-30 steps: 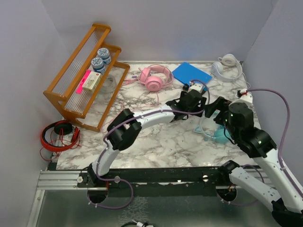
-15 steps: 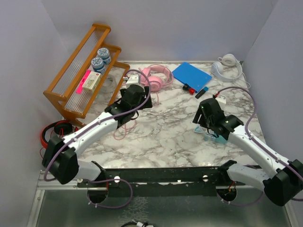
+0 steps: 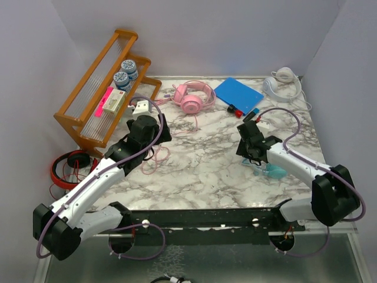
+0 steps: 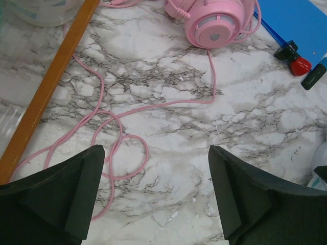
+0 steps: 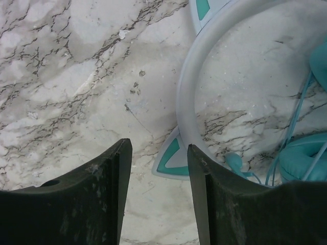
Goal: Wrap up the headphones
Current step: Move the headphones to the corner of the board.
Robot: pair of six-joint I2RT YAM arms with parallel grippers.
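Left wrist: left fingers (image 4: 51, 199) are hovering wide apart over the pink cable (image 4: 210, 76); right wrist: right fingers (image 5: 87, 199) are hovering apart above the teal headphones (image 5: 301, 155).

wooden rack (image 3: 109, 88): back left of marble table (image 3: 206, 171) | two round tins (image 3: 125, 72): on rack's shelf | pink-and-white box (image 3: 110, 101): on rack, just nearer than tins | red-and-black headphones (image 3: 73, 168): near side of rack | blue pad (image 3: 238, 91): well right of rack | red-capped marker (image 3: 234, 109), dark marker (image 3: 250, 114): just beside pad's near edge

Left fingers (image 4: 66, 194) swung leftward across the worktop (image 3: 206, 171) to above the pink cable (image 4: 120, 148); right fingers (image 5: 102, 194) dropped and narrowed beside the teal headphones (image 5: 186, 97).
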